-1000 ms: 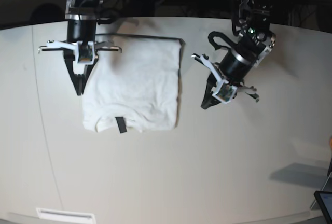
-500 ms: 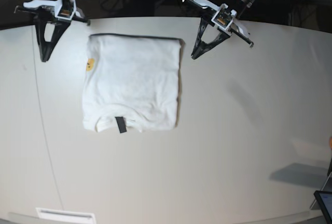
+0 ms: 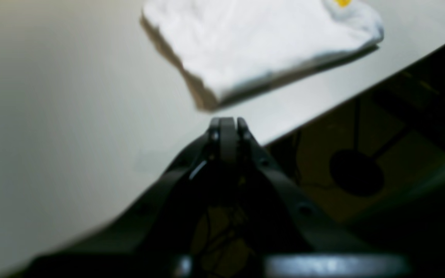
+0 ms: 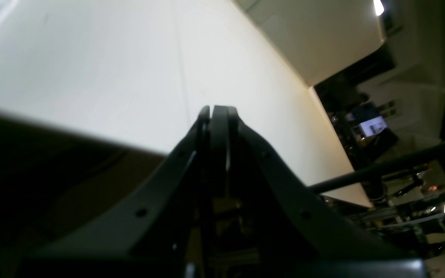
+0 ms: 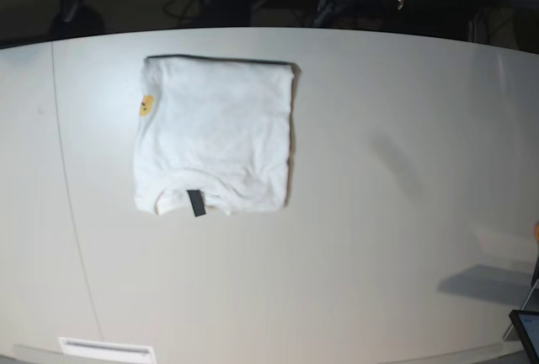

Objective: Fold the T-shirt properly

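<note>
The T-shirt lies folded into a white rectangle on the pale table, with its black neck tag at the near edge and a small orange print spot at its left edge. Both arms are raised behind the table's far edge, apart from the cloth. In the left wrist view my left gripper is shut and empty, hovering above the table's rim, with the T-shirt ahead of it. My right gripper is also shut and empty, over the table's edge. In the base view the left gripper and right gripper barely show against the dark background.
A seam line runs down the table's left part. A white strip lies at the near left edge and a dark screen corner shows at the near right. Dark frames and cables stand behind the table.
Both arms have lifted off the table and pulled back past its far edge, jaws staying shut. The folded T-shirt has not moved; its orange spot is uncovered.
</note>
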